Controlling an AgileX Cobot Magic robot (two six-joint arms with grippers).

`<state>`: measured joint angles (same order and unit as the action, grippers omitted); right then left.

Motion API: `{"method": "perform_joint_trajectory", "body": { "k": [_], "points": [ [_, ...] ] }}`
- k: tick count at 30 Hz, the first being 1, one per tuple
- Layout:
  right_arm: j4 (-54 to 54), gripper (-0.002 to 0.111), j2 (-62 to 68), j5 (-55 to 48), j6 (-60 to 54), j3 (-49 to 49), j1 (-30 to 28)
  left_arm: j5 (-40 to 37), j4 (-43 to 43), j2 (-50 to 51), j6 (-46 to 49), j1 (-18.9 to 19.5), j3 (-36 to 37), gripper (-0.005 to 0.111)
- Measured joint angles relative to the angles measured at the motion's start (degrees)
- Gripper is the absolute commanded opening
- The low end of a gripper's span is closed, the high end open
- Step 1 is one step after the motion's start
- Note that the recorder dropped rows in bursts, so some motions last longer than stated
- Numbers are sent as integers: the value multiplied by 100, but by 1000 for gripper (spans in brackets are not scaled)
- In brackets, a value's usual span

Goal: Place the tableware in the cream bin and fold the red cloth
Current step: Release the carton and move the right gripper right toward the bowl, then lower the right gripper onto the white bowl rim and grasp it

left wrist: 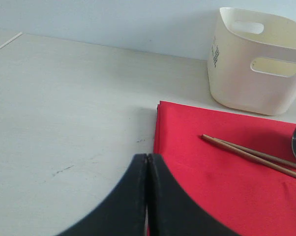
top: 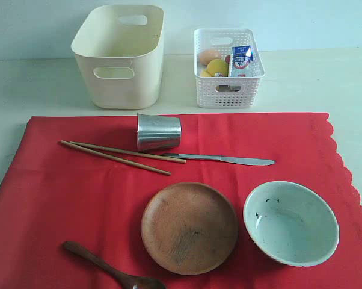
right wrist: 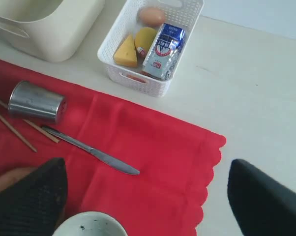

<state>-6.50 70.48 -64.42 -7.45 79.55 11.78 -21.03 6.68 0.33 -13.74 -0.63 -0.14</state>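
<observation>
Hovering over the red cloth (right wrist: 153,142), the wide-open right gripper (right wrist: 144,167) is nearest the bowl (right wrist: 91,223); the closed left gripper (left wrist: 148,160) hangs at the cloth's edge.

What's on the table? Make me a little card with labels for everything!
Red cloth: spread flat, not folded
Cream bin: behind the cloth, no tableware seen inside
White basket: right of the bin, holding food and a carton
On the cloth: steel tumbler on its side, chopsticks, knife, wooden plate, bowl, spoon
Left gripper: shut, holding nothing
Right gripper: open, holding nothing
</observation>
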Motion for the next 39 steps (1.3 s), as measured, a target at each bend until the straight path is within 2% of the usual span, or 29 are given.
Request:
{"method": "perform_joint_trajectory", "body": {
  "k": [16, 29, 39],
  "points": [
    [0, 83, -1248, 56, 0, -1721, 0, 0, 0, 0, 0, 0, 0, 0],
    [13, 83, -1357, 174, 0, -3002, 0, 0, 0, 0, 0, 0, 0, 0],
    [-61, 83, -1357, 890, 172, -3679, 0, 0, 0, 0, 0, 0, 0, 0]
  ]
}}
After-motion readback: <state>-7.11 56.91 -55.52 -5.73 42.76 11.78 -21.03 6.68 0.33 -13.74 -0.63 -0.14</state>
